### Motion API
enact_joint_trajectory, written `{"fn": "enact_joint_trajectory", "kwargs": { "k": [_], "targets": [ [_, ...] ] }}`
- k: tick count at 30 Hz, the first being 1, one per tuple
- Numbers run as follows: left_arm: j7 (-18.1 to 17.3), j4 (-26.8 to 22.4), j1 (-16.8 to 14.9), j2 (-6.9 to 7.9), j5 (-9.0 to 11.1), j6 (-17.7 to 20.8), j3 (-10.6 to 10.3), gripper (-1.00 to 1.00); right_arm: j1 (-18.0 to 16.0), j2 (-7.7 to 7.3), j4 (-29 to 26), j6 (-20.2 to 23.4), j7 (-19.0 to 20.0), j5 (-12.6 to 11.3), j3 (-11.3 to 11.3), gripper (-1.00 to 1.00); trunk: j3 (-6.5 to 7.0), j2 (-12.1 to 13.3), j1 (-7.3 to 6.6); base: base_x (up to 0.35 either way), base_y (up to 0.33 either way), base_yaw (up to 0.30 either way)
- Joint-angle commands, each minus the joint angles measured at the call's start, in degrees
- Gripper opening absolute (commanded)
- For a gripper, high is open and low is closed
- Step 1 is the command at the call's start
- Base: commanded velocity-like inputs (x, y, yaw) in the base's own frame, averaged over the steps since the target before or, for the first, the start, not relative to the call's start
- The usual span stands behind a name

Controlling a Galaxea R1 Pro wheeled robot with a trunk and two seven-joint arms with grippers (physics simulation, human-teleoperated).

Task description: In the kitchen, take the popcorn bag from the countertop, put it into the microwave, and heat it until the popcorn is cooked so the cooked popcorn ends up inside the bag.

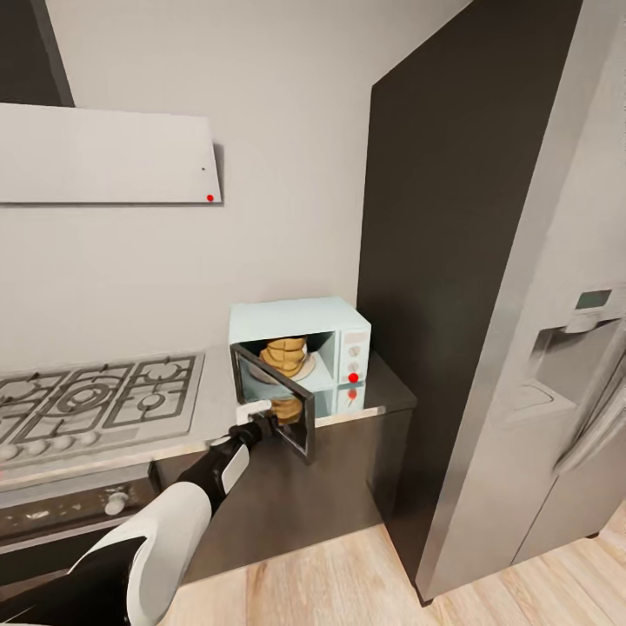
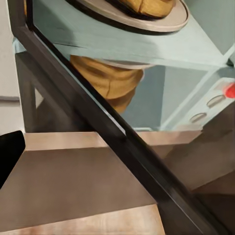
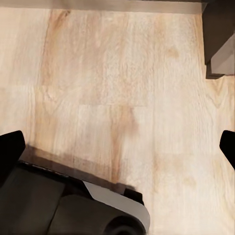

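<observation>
Popcorn bag (image 1: pixel 285 355) is seated on the turntable (image 1: pixel 303 369) inside the microwave (image 1: pixel 300 348), whose door (image 1: pixel 274 399) is swung partly open. Its reflection is seen below it. The left gripper (image 1: pixel 259 423) is positioned at the door's outer edge; finger spread cannot be determined. The right gripper (image 3: pixel 117 147) is spread wide above the floor (image 3: pixel 122 88), empty.

**Three cameras, one shared microwave**

The head view looks down from high and fairly far, microwave (image 1: pixel 300 352) at frame centre. The left wrist view sits very close to the microwave (image 2: pixel 147 44) and its open door. The right wrist view faces the wood floor (image 3: pixel 122 88).
</observation>
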Motion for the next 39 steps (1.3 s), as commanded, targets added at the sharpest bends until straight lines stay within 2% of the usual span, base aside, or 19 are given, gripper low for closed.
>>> {"fn": "enact_joint_trajectory", "kwargs": {
  "k": [1,2,4,5,6,8,10,19,39],
  "targets": [
    [0.0,-0.05,0.01,-0.04,-0.07,0.14,0.21,1.0,-0.03,0.16,0.05,-0.17,0.01,-0.61,1.33,1.0,-0.02,-0.04,0.02,0.052,-0.053,-0.001],
    [-0.01,-0.06,0.02,-0.04,-0.07,0.15,0.22,1.0,-0.02,0.59,0.34,-0.08,-0.03,-0.66,2.97,1.0,-0.02,-0.04,0.02,0.141,-0.175,-0.001],
    [-0.05,-0.1,0.02,-0.04,-0.07,0.1,0.25,1.0,-0.02,1.51,1.94,-0.05,-0.02,-0.68,4.26,1.0,-0.02,-0.04,0.02,0.174,-0.239,0.0],
    [-0.06,-0.08,0.02,-0.04,-0.07,0.09,0.24,1.0,-0.02,2.2,2.81,-0.04,0.0,-0.67,4.56,1.0,-0.02,-0.04,0.02,0.192,-0.273,0.0],
    [-0.07,-0.11,0.02,-0.04,-0.05,0.08,0.23,1.0,-0.02,3.51,4.29,-0.03,0.02,-0.63,5.15,1.0,-0.02,-0.04,0.02,0.101,-0.145,0.0],
    [-0.07,-0.13,0.02,-0.04,-0.02,0.09,0.23,1.0,-0.02,4.67,5.06,-0.03,0.02,-0.61,5.96,1.0,-0.02,-0.04,0.02,0.049,-0.07,0.0],
    [-0.07,-0.14,0.02,-0.04,0.0,0.07,0.24,1.0,-0.02,5.13,5.36,-0.03,-0.06,-0.66,6.38,1.0,-0.02,-0.04,0.02,0.013,-0.018,-0.093],
    [-0.07,-0.14,0.02,-0.04,0.0,0.07,0.35,1.0,-0.02,5.25,5.57,-0.03,-0.07,-0.7,6.65,1.0,-0.02,-0.04,0.02,0.001,-0.002,-0.234],
    [-0.07,-0.67,-0.27,-0.04,0.1,0.0,0.31,1.0,-0.02,4.75,5.61,0.01,-0.03,-0.69,6.8,1.0,-0.02,-0.04,0.02,0.091,-0.01,-0.006]
  ]
}}
